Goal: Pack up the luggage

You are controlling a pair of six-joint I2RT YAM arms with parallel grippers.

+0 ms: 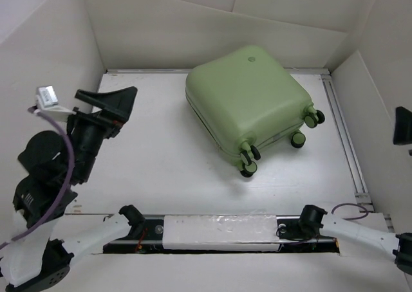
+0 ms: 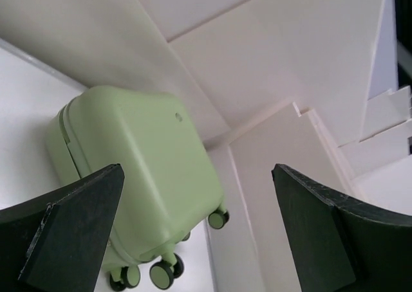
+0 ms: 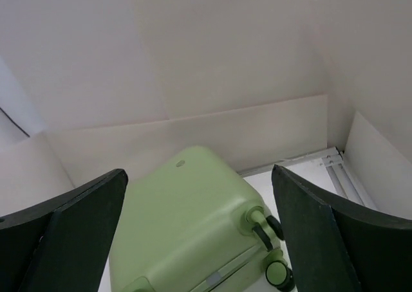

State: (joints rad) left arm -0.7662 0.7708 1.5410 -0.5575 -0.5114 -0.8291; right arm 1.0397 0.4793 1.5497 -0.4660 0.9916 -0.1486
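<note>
Closed green suitcase (image 1: 248, 105) lying flat on the table (image 1: 154, 163) toward one o'clock, wheels (image 1: 297, 137) pointing to four — left gripper (image 1: 108, 105) at nine and right gripper (image 3: 199, 240) raised at three, fingers apart, clasping nothing, both in motion, clear of it.

Robot test cell in a laboratory. A plain white bench (image 1: 161, 163) is enclosed by white foam-board walls (image 1: 193, 28); a metal rail (image 1: 344, 137) edges its right side, and exposed cable (image 1: 55, 176) runs along one bolted arm.
</note>
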